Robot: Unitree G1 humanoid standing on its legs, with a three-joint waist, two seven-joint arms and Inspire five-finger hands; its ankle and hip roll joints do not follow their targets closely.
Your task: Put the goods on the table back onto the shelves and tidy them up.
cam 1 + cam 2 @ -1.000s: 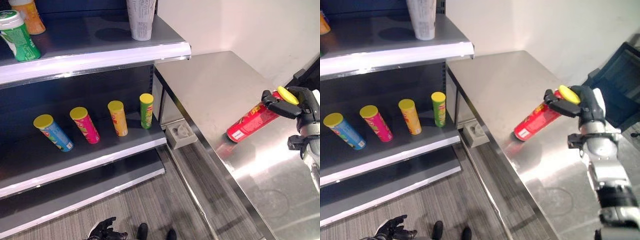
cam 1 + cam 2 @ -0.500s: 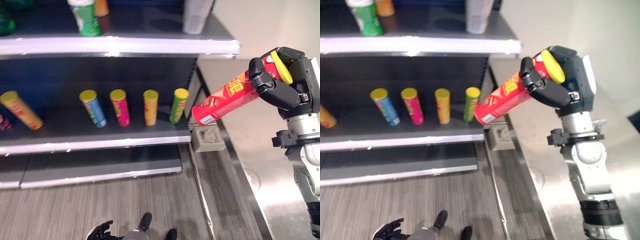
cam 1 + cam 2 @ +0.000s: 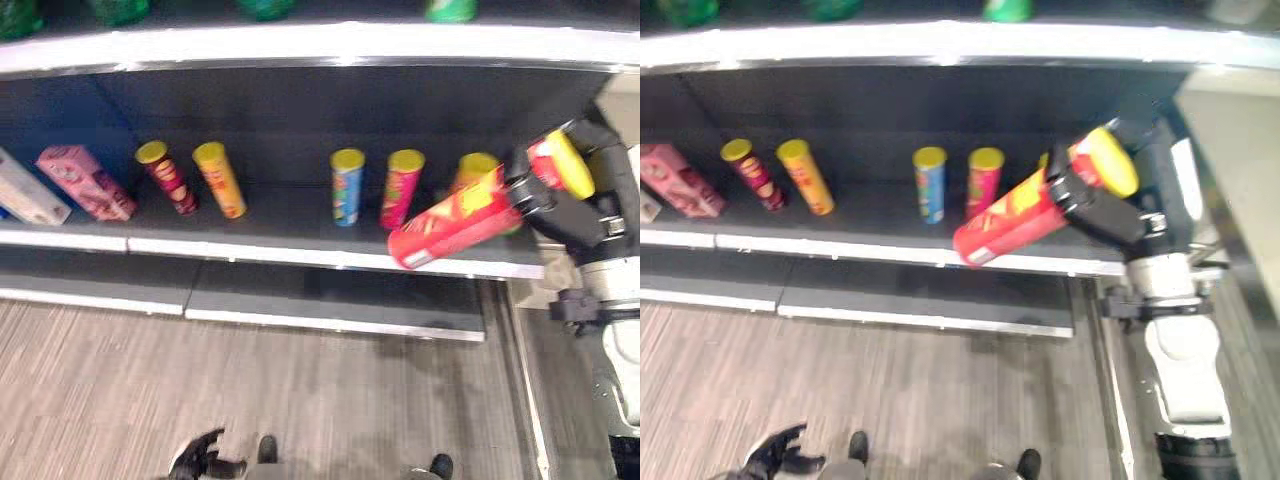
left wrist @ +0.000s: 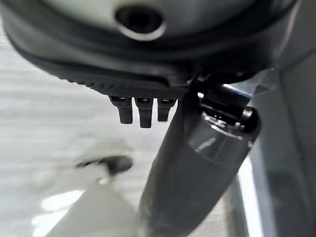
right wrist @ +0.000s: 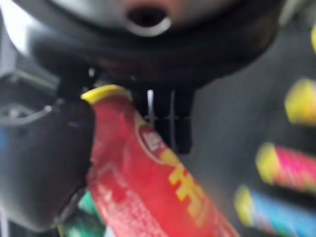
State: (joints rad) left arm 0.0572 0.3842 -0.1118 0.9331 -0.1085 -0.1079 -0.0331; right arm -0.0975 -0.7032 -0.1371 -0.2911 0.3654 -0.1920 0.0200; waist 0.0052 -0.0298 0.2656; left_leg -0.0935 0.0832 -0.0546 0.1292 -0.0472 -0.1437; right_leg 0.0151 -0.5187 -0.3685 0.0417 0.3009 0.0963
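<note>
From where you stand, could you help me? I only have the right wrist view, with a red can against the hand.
Observer: The right hand grips the red can near its yellow lid, tilted, base toward the shelf.
Operator: Thank you. What stands on that shelf near it?
Observer: A blue can and a pink can stand upright beside it on the middle shelf.
Operator: And the left hand, please?
Observer: The left hand hangs low over the floor, with nothing visible in it.
</note>
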